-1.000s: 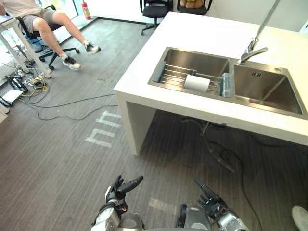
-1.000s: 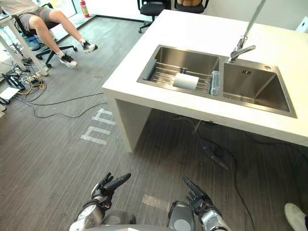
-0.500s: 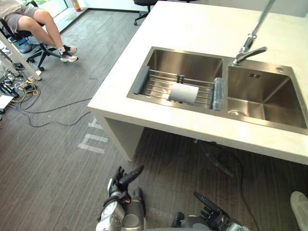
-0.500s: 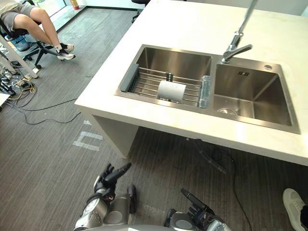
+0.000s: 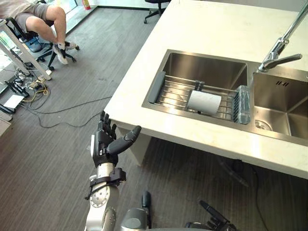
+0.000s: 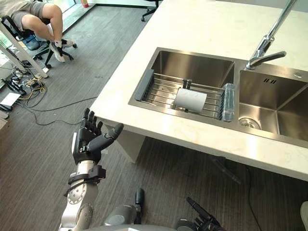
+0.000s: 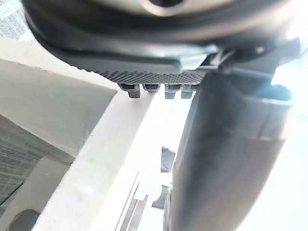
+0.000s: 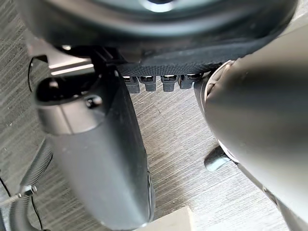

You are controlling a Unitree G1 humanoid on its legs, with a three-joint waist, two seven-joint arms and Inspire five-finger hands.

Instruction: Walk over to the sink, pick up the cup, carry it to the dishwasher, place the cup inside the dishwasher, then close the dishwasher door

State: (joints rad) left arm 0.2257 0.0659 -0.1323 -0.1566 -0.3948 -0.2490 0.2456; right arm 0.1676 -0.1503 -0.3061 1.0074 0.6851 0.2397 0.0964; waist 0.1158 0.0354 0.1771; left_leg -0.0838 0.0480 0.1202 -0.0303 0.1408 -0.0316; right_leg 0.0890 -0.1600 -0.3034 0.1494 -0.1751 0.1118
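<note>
The left hand (image 5: 107,142) is raised over the floor (image 5: 57,144), just short of the near corner of the surface (image 5: 207,24). It is spread wide, fingers (image 5: 102,126) straight and pointing up, thumb stretched out toward the edge of the surface, and it has hold of nothing. In its wrist view the fingertips (image 7: 144,89) line up in a short row beside the thick thumb, with the pale edge of the surface just past them.

The cup (image 5: 204,102) is white and lies on its side, up on the surface ahead and to the right of the left hand, well apart from it. It rests on a wire rack (image 5: 175,92) that spans the left basin of the sink (image 5: 207,67). A plastic end piece sits at the end of the rack farthest from that hand, close beside the cup but not touching it. The tap (image 5: 281,48) stands beyond the end piece, its spout over the divide between the basins.

The right hand (image 5: 215,221) hangs low, below the surface's front edge and far from the cup. Its wrist view shows the fingers (image 8: 156,83) straight, the thumb apart from them, nothing between them, and the striped floor past them.

A person (image 5: 45,17) sits far off, beyond and to the left of the left hand.
</note>
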